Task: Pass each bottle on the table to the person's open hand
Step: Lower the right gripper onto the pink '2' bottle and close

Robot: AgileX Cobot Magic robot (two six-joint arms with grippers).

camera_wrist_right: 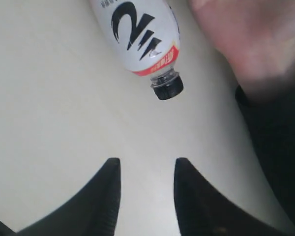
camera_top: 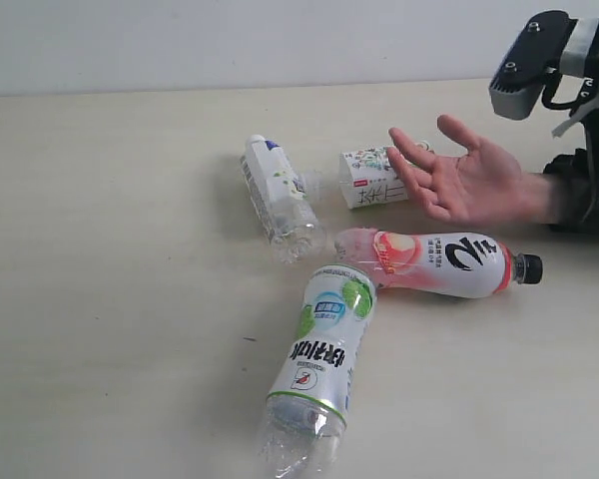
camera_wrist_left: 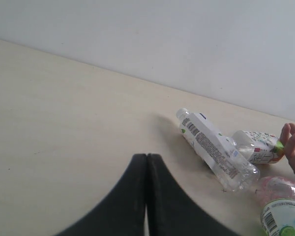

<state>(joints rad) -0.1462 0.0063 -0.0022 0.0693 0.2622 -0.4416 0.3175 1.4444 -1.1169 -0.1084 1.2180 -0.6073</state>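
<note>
Four bottles are lying on their sides on the table. The blue-label bottle is sitting far, and the floral bottle just right of it, partly behind the person's open hand. The pink "2" bottle is lying nearer, its black cap pointing right. The lime bottle is lying nearest. Whether any is holding liquid cannot be told. The right gripper is hanging spread near the cap, gripping nothing. The left gripper is pressed together, empty, apart from the bottles.
</note>
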